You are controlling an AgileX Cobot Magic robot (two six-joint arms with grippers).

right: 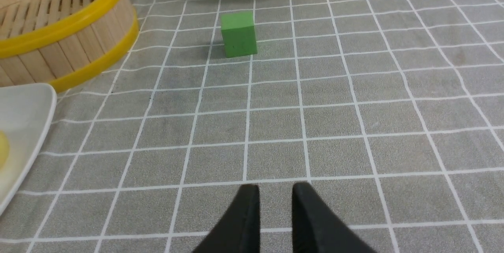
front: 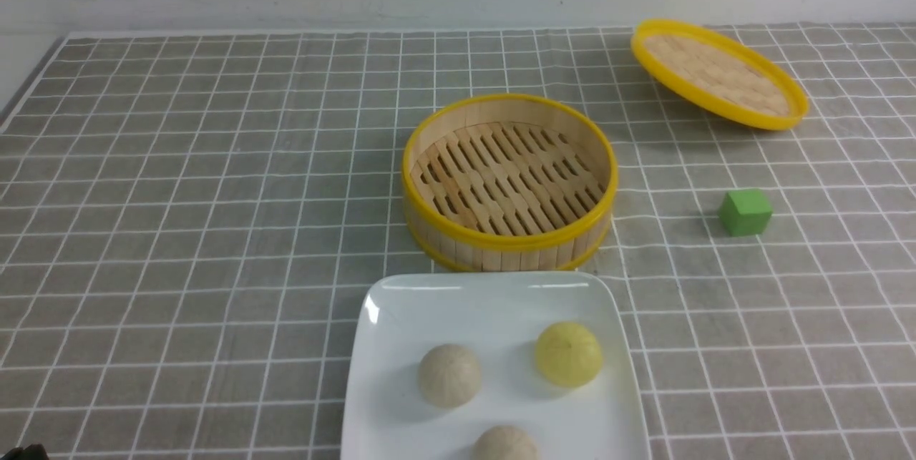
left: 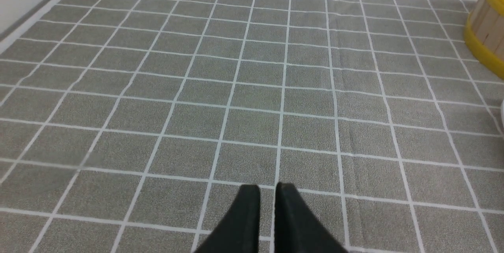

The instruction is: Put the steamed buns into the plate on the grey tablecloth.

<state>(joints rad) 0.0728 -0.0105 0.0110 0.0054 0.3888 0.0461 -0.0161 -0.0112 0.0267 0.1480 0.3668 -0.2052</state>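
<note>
- Grey tablecloth point(front: 179, 195) with a white grid covers the table up to a pale wall in the front view.
- On it, nearest the camera, sits the white square plate point(front: 401, 302), cut off by the lower edge of the view.
- All three steamed buns lie on the plate, apart from one another: a beige bun point(front: 449, 374), a pale yellow bun point(front: 569, 353) and a second beige bun point(front: 505, 443) half out of view.
- Just behind the plate stands the bamboo steamer basket point(front: 509, 181), holding nothing; whether it touches the plate's rim is hard to say.
- Further back on the right the woven lid point(front: 719, 74) sits tilted, and a green cube point(front: 745, 212) lies nearer.
- Left wrist view: the left tool point(left: 267, 192) is over bare cloth, its black fingers nearly together and holding nothing; the basket's wall shows at the frame edge.
- Right wrist view: the right tool point(right: 275, 192) has its fingers a narrow gap apart, empty, over cloth, with the cube, basket and plate corner beyond.
</note>
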